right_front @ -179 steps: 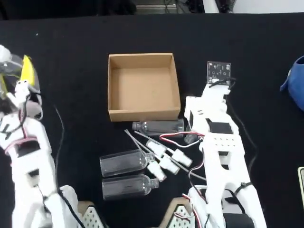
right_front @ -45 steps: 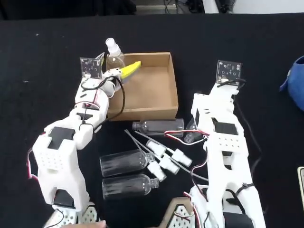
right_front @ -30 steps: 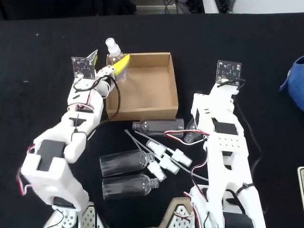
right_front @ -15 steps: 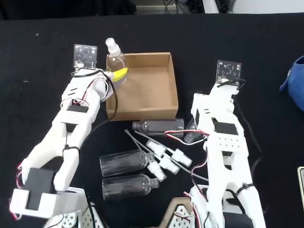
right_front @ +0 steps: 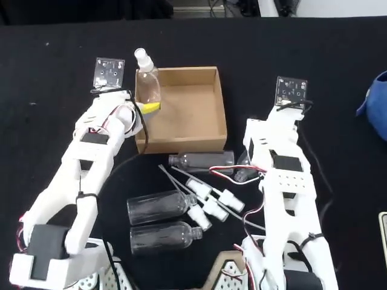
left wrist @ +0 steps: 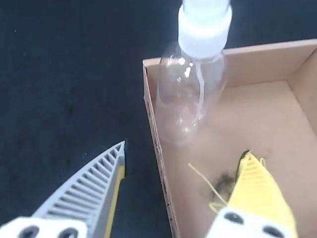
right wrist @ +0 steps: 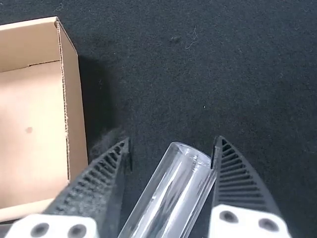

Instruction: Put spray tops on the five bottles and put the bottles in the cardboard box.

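Observation:
A clear bottle with a white spray top [right_front: 147,77] [left wrist: 193,84] stands upright in the far left corner of the cardboard box [right_front: 181,145] [left wrist: 262,114]. My left gripper [right_front: 142,109] [left wrist: 184,150] is open just short of it, one finger outside the box's left wall and the yellow finger inside; neither touches the bottle. Another uncapped bottle [right_front: 201,160] [right wrist: 171,193] lies on its side in front of the box. My right gripper [right_front: 242,164] [right wrist: 173,140] is open astride another bottle's base end. Two more bottles [right_front: 156,206] [right_front: 163,237] lie nearer the arms' bases, beside several loose spray tops [right_front: 211,196].
The black table [right_front: 314,54] carries a blue object [right_front: 378,112] at the right edge. The box's side wall [right wrist: 67,114] stands close beside my right gripper. Red and white cables [right_front: 227,172] run over the lying bottle's base.
The left arm swung in from the far left with the capped bottle, stood it in the box corner, let go and drew back a little. The right arm barely moved.

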Robot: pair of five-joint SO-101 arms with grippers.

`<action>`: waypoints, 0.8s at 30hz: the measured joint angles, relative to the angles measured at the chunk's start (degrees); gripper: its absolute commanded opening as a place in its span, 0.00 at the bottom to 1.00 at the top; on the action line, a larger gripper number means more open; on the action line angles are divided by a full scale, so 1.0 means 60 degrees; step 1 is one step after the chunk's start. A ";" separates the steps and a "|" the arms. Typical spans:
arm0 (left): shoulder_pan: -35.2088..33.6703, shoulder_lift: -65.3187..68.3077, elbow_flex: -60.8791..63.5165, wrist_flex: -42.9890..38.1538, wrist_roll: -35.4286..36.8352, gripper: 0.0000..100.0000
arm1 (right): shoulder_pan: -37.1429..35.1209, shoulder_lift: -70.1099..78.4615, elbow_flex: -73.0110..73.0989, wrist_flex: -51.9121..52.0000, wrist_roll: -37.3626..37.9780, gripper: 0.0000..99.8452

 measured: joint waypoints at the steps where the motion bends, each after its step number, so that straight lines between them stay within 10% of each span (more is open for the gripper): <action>1: 0.0000 -0.0073 0.0000 0.0000 0.0000 0.23 | 0.0000 0.0000 0.0000 0.0000 0.0000 0.24; 24: 0.0044 0.0117 -0.2637 0.4850 -0.0015 0.23 | 0.0000 0.0000 0.0000 0.0000 0.0000 0.24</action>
